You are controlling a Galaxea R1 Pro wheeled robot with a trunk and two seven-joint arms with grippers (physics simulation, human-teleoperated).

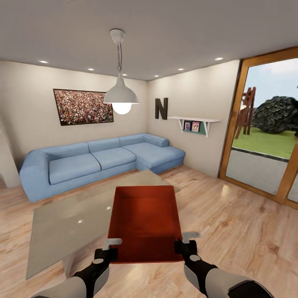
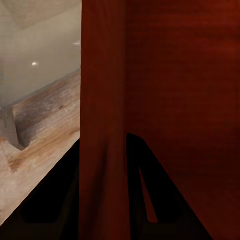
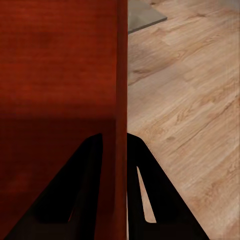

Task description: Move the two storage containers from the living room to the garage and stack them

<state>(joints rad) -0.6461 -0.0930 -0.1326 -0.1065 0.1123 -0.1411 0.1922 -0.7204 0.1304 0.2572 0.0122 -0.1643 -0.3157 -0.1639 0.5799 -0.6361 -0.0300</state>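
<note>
Holding one red box (image 1: 145, 221) up in the air, the robot is in the living room, so the job is only just begun. The left claw (image 1: 111, 248) pinches the near left wall of the box, and the right claw (image 1: 185, 244) pinches the near right wall. Each wrist view shows a thin red wall squeezed between two dark fingers (image 2: 60, 200), so both claws are closed on the box.

The box hangs in front of the robot, above the near edge of the glass surface (image 1: 74, 223) and the wood floor (image 1: 240, 231). Its open side faces up. It looks a bit longer from near to far than from left to right, so its long way points off toward the blue sofa (image 1: 95, 161). It sits about level.

What is left is most of the job, I think. This box must go to the garage and be set on the floor there. I cannot see a second box here. It must be fetched too and stacked on top.
</note>
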